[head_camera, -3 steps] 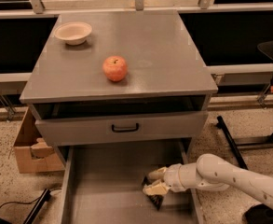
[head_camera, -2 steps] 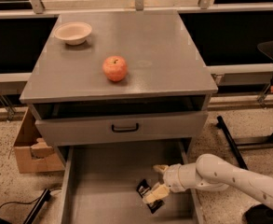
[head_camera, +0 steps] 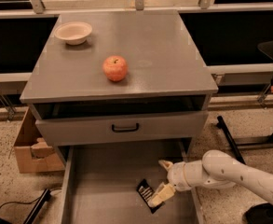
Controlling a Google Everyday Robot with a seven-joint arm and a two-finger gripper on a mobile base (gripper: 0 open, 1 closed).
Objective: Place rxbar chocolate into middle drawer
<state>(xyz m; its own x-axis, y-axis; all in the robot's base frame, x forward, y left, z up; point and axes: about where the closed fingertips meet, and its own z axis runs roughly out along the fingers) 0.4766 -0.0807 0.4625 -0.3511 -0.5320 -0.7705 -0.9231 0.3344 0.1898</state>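
The rxbar chocolate (head_camera: 146, 193), a flat black bar with white print, lies tilted on the gray floor of the pulled-out middle drawer (head_camera: 103, 185), near its front right. My gripper (head_camera: 159, 182) is inside the drawer just right of the bar. Its fingers are spread apart: the lower fingertip (head_camera: 156, 198) overlaps the bar's right edge and the upper one (head_camera: 164, 164) is clear of it. The arm comes in from the right over the drawer's side wall.
A red-orange apple (head_camera: 115, 68) and a beige bowl (head_camera: 73, 32) sit on the cabinet top. The drawer front with a black handle (head_camera: 125, 128) overhangs the back of the middle drawer. A cardboard box (head_camera: 33, 148) stands at left, black stand legs (head_camera: 229, 139) at right.
The fingers have spread a little wider. The bar still lies on the drawer floor.
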